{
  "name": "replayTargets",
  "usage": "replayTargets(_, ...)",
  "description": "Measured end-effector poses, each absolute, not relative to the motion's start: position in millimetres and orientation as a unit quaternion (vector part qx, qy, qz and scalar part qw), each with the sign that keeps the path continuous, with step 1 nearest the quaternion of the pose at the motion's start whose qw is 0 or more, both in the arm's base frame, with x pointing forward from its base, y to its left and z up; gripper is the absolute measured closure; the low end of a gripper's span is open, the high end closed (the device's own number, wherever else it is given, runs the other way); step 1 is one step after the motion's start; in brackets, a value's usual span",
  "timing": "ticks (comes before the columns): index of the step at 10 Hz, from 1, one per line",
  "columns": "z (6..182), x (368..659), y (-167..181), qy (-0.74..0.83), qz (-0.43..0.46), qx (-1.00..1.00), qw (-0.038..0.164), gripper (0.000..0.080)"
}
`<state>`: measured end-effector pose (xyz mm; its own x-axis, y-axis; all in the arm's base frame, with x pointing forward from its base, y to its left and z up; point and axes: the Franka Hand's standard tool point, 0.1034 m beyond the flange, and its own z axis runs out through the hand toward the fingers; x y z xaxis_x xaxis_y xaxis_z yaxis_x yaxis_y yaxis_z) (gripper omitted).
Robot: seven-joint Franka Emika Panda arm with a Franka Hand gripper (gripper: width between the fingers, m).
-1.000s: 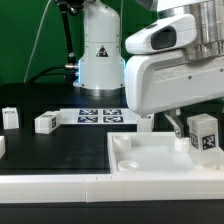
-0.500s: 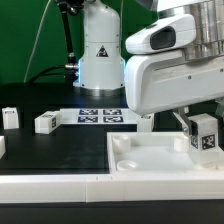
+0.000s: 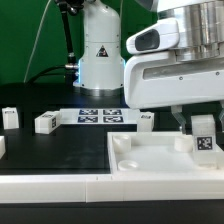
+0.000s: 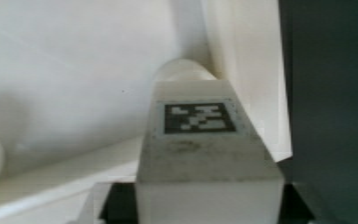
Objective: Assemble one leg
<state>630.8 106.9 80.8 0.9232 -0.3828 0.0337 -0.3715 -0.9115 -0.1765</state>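
My gripper (image 3: 198,124) is shut on a leg (image 3: 204,133), a small white block with a black-and-white tag, and holds it upright over the far right part of the large white tray (image 3: 150,160). In the wrist view the held leg (image 4: 204,140) fills the middle between my dark fingers (image 4: 117,200), its tip pointing at the tray's corner (image 4: 87,90). Three more legs stand on the black table: one (image 3: 45,122) and another (image 3: 10,117) at the exterior view's left, and one (image 3: 147,121) just behind the tray.
The marker board (image 3: 100,116) lies on the table in front of the arm's white base (image 3: 100,60). A white block edge (image 3: 2,146) shows at the exterior view's far left. The tray has a round socket (image 3: 128,163) near its left corner.
My gripper has turned in place with the leg.
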Motion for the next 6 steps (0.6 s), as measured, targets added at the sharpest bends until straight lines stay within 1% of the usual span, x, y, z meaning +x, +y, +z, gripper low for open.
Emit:
replayTargets(1, 80.4, 630.8, 105.8, 0.248, -0.029, -0.965, 0.082, 0.0509)
replayTargets(3, 79.9, 630.0, 104.4, 0.357, -0.018, -0.930, 0.085, 0.0509)
replayTargets(6, 79.9, 626.6, 105.4, 0.507, -0.001, -0.858, 0.076, 0.0509)
